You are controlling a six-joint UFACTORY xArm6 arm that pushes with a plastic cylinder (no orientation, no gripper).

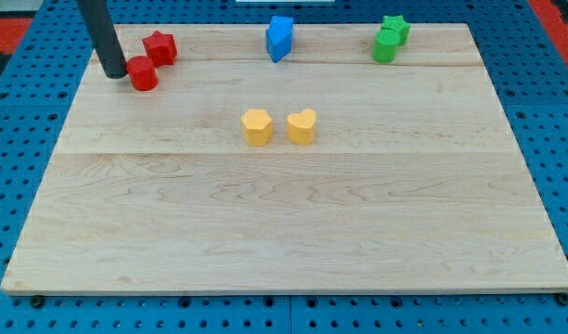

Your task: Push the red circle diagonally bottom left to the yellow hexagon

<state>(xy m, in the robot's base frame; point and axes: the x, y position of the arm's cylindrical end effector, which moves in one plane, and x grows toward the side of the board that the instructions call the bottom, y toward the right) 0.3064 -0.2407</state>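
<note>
The red circle (143,73) sits near the view's top left of the wooden board (284,213). My tip (114,72) stands right against its left side, touching or nearly touching. The yellow hexagon (256,127) lies near the board's middle, to the right of and below the red circle. The rod rises from the tip toward the view's top left.
A red star (160,47) lies just above and right of the red circle. A yellow heart (302,126) sits right of the hexagon. Two blue blocks (279,38) stand at top middle, two green blocks (390,39) at top right. Blue pegboard surrounds the board.
</note>
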